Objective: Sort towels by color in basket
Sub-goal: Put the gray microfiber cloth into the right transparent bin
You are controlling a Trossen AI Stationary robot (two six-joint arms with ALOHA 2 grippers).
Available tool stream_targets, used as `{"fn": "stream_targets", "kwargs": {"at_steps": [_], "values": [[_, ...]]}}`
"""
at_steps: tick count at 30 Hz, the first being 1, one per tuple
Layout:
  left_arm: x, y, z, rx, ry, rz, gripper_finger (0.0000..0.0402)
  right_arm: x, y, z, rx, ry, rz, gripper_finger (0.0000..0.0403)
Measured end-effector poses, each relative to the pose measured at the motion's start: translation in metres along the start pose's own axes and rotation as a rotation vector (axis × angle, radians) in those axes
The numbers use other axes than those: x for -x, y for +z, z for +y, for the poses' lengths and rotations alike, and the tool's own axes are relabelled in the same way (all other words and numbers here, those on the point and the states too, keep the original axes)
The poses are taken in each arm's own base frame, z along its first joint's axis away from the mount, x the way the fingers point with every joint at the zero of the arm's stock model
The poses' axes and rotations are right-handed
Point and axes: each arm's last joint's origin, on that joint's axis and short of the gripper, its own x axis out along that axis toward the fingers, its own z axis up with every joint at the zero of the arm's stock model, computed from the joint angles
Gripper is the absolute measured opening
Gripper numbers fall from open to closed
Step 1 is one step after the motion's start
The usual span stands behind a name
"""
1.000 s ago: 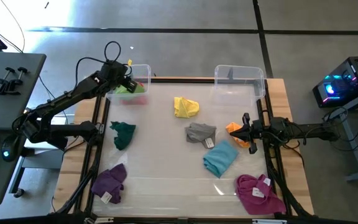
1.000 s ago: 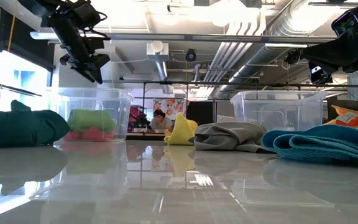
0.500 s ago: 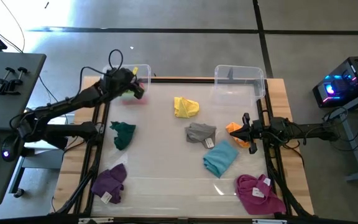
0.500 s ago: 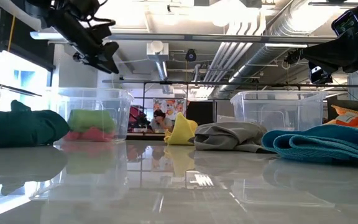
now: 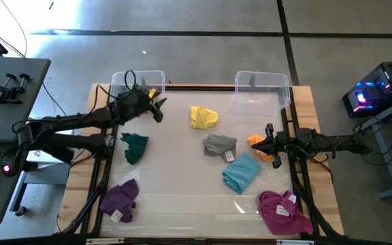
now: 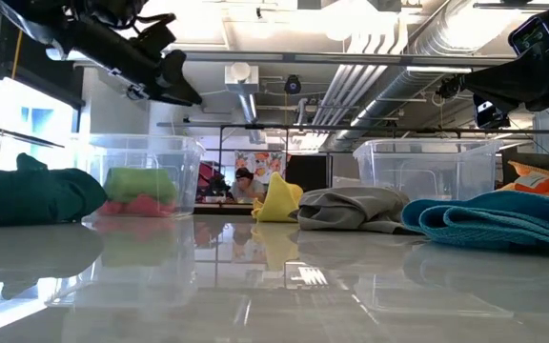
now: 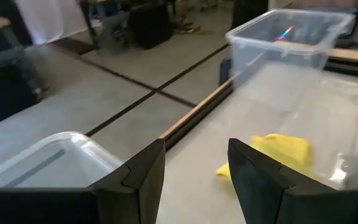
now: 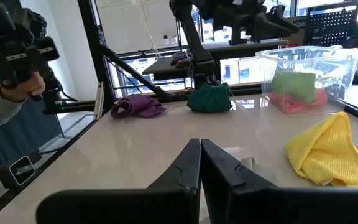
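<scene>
My left gripper (image 5: 157, 111) hangs open and empty above the table, just off the left clear bin (image 5: 141, 75), and points toward the yellow towel (image 7: 278, 155). In that bin a green towel (image 6: 141, 181) lies on a pink one (image 6: 141, 204). Flat on the table lie the yellow (image 5: 203, 116), grey (image 5: 219, 145), orange (image 5: 256, 140), light blue (image 5: 241, 172), magenta (image 5: 283, 211), purple (image 5: 120, 199) and dark teal (image 5: 135, 146) towels. My right gripper (image 5: 269, 141) waits shut at the table's right edge, beside the orange towel.
A second clear bin (image 5: 262, 87) stands at the far right of the table. The table's wooden rim (image 5: 305, 122) and black frame bars run along both sides. A person's hand holding a device (image 8: 17, 68) shows beyond the table's near-left side.
My left gripper has swung away from above the left bin, toward the table's right and near edges. It has tipped up from pointing steeply down to nearly level. It has stayed open and empty.
</scene>
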Motion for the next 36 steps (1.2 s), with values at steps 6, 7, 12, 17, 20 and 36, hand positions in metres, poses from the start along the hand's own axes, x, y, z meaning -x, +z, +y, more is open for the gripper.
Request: {"fn": "stream_targets", "kwargs": {"at_steps": [6, 7, 12, 17, 20, 36], "values": [[0.005, -0.008, -0.018, -0.004, -0.092, -0.062, 0.0163, 0.000, 0.000, 0.000, 0.000, 0.000, 0.000, 0.0002], [0.006, -0.009, -0.020, -0.002, -0.113, -0.077, 0.0163, 0.000, 0.000, 0.000, 0.000, 0.000, 0.000, 0.0002], [0.012, -0.008, -0.032, 0.000, -0.174, -0.126, 0.0163, 0.000, 0.001, 0.000, 0.000, 0.001, -0.008, 0.0002], [0.017, -0.008, -0.043, -0.012, -0.230, -0.133, 0.0163, 0.000, 0.001, -0.001, 0.000, -0.021, -0.015, 0.0002], [0.021, -0.008, -0.051, -0.019, -0.269, -0.139, 0.0163, 0.000, 0.003, 0.000, 0.000, -0.019, -0.035, 0.0002], [0.039, -0.009, -0.077, -0.044, -0.414, -0.151, 0.0163, 0.002, 0.021, 0.002, -0.158, 0.023, -0.218, 0.0002]]}}
